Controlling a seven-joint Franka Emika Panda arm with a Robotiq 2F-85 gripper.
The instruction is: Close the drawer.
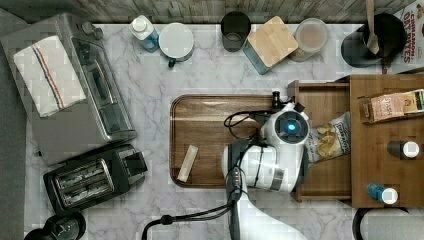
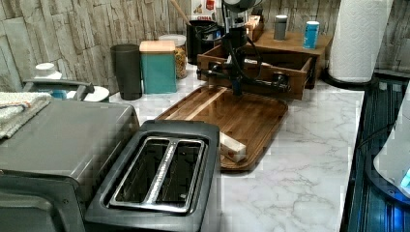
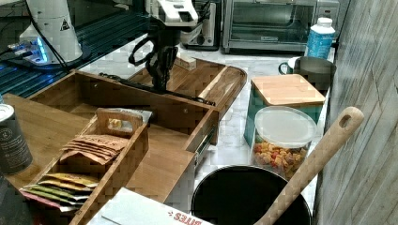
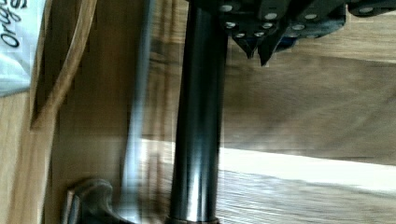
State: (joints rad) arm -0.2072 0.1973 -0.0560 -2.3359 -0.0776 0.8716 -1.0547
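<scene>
- Drawer point(image 1: 327, 107): I see it pulled out of the cabinet point(image 1: 387, 145), its front panel over the tray's edge. A chip bag point(image 1: 330, 141) lies inside it.
- Handle point(image 2: 246, 79): a dark bar across the drawer's front panel.
- Claw point(image 2: 236, 89): I have it hanging just in front of the handle, tips pointing down over the tray point(image 1: 210, 140). In the wrist view the claw point(image 4: 259, 46) has its tips drawn close together beside the bar point(image 4: 196, 121), clamped on nothing.
- Pale block point(image 1: 188, 162): lies on the tray, at the corner far from the drawer.
- Toaster point(image 1: 92, 177): on the tabletop point(image 1: 150, 80), past the tray from the drawer.
- Teal box point(image 3: 285, 101): wooden lid, beside the drawer's side wall.
</scene>
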